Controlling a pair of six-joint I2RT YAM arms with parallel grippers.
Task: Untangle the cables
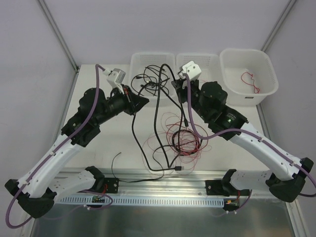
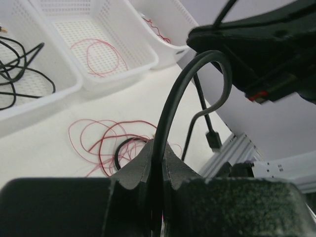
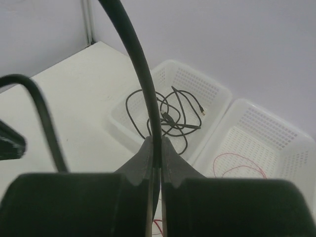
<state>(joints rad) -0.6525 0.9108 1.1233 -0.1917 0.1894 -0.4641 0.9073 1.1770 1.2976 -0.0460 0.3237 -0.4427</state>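
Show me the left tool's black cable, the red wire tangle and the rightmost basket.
black cable (image 2: 165, 123), left wrist view, its rising arc.
red wire tangle (image 1: 183, 142), top view, coil middle.
rightmost basket (image 1: 232, 79), top view, bare floor.

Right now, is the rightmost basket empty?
No, a thin red wire lies inside the rightmost basket.

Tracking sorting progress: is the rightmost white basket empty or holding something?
Not empty: one thin red wire lies inside the rightmost white basket, seen from the top camera.
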